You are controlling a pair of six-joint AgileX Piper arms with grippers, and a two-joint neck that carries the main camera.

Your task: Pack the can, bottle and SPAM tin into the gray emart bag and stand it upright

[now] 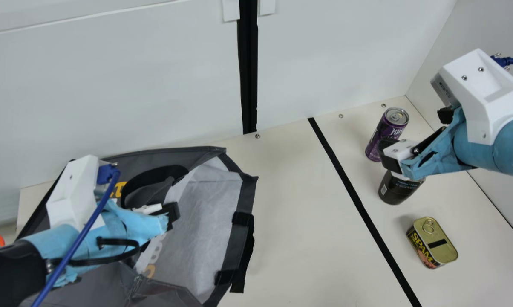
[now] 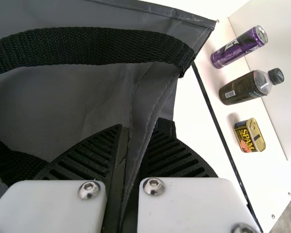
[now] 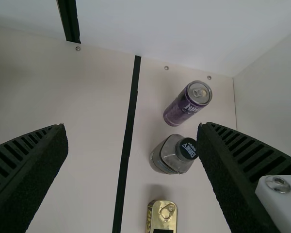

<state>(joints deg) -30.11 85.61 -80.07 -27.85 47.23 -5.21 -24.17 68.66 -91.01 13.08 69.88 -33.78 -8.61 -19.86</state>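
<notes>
The gray emart bag (image 1: 209,221) gapes on the cream table (image 1: 290,221), its pale lining showing and the left gripper (image 1: 171,215) at its mouth. Beyond the black line (image 1: 358,200), the right gripper (image 1: 416,135) hangs open over the bottle (image 1: 397,191), hiding part of it, with the purple can (image 1: 383,132) upright just beside and the SPAM tin (image 1: 433,244) nearby, pull ring facing up. An orange-rimmed thing (image 1: 0,238) peeks in at the left edge.

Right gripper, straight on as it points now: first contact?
Probably the cream tabletop around the black line, seen between the sides of the open right gripper. The dark-capped bottle looks just off that path, so one side might clip it; depth is unclear.
</notes>
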